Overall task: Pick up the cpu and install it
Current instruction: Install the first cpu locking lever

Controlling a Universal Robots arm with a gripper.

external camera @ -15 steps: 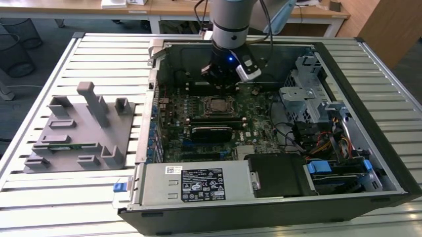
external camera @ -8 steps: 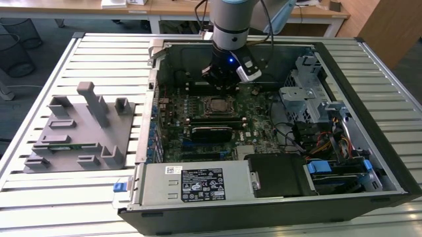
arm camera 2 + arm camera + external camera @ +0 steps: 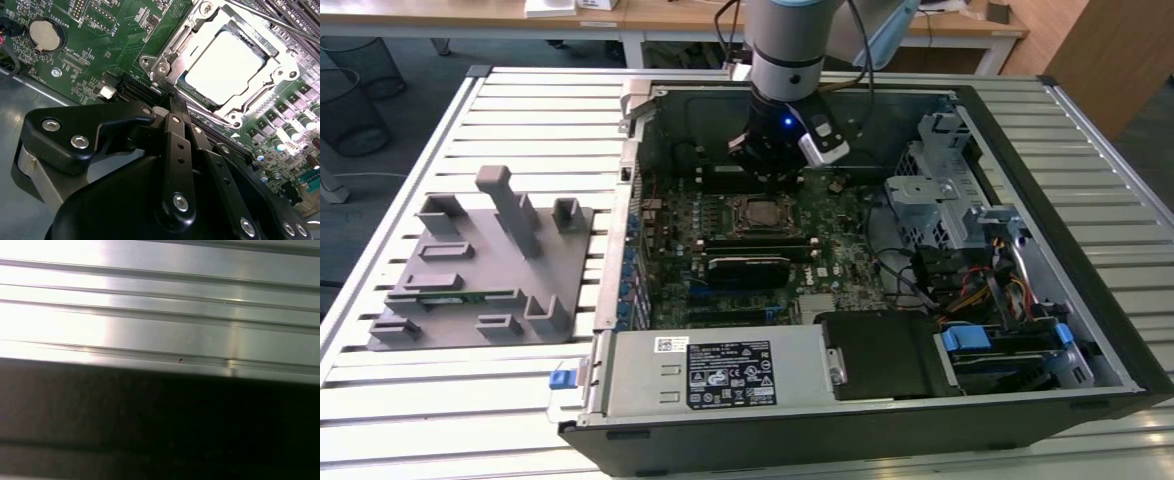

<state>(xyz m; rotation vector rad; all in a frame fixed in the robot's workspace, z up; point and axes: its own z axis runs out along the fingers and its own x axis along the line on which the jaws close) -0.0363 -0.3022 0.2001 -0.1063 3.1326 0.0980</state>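
Our gripper (image 3: 771,160) hangs inside the open case (image 3: 1067,130), above the board's far part, and its fingers (image 3: 172,112) look pressed together with nothing between them. The cpu (image 3: 225,65) already lies flat in its socket (image 3: 172,47), metal top up; in the exterior view it (image 3: 757,211) sits just past the fingertips, toward the camera and lower. Being square, it offers no long axis to line up on. We cannot make out whether the socket's frame is latched over it, and glare washes out the chip's top. The first wrist view gives us ribbed metal and shadow.
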